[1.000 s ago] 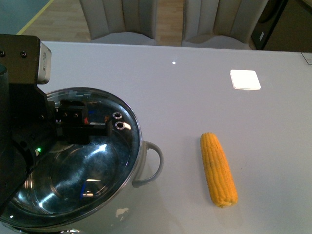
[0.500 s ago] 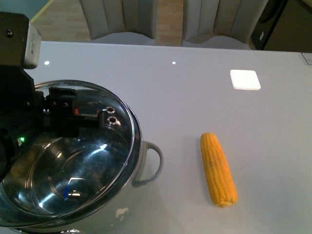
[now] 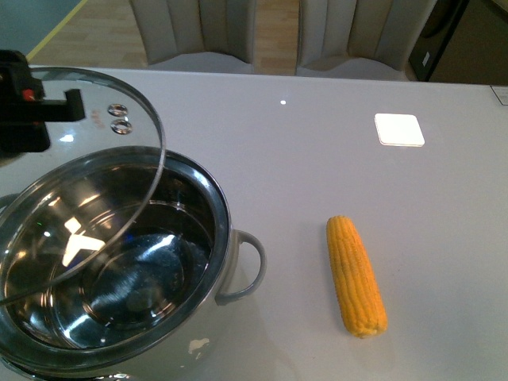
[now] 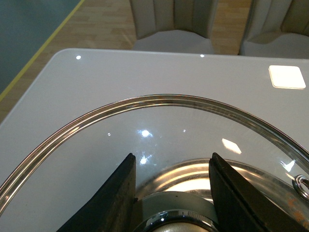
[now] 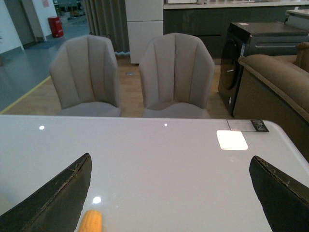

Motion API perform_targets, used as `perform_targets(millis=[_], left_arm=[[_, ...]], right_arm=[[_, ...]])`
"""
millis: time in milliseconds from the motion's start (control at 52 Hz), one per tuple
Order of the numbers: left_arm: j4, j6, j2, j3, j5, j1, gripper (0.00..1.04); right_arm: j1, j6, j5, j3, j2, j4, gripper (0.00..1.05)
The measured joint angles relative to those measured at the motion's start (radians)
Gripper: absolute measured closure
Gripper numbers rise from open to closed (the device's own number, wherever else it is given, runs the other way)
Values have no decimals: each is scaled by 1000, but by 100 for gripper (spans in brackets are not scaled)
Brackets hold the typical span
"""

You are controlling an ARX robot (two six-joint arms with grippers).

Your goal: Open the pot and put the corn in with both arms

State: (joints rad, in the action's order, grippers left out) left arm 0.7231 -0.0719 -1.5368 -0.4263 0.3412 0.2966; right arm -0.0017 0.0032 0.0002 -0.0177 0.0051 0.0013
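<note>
The shiny steel pot stands open at the near left of the white table, its mirror-like inside bare. Above its left half hangs the glass pot lid, tilted, with my left gripper shut on it at the picture's left edge. In the left wrist view both black fingers clamp the lid's round knob, under the lid's rim. The yellow corn lies flat to the right of the pot. My right gripper is open above the table, with the corn's tip beside one finger.
A flat white square lies on the table at the far right. Two grey chairs stand behind the far edge. The pot's grey loop handle sticks out toward the corn.
The left gripper has lifted the lid off the pot and carried it up and to the left, uncovering the inside. The corn has not moved.
</note>
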Motion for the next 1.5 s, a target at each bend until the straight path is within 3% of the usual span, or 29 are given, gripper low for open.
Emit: perform_targets(millis=[346, 654, 885, 1135, 1500], left_arm=[[97, 86, 9, 27, -142, -266, 64], [217, 161, -113, 31, -306, -588, 64], [319, 193, -294, -14, -370, -806, 64], [412, 200, -497, -92, -378, -894, 64], [497, 179, -748, -208, -395, -868, 64]], right_arm=[[0, 0, 0, 0, 0, 0, 9], [0, 0, 0, 0, 0, 0, 9], [0, 0, 0, 0, 0, 0, 9], [0, 0, 0, 0, 0, 0, 9], [0, 0, 0, 0, 0, 0, 9]])
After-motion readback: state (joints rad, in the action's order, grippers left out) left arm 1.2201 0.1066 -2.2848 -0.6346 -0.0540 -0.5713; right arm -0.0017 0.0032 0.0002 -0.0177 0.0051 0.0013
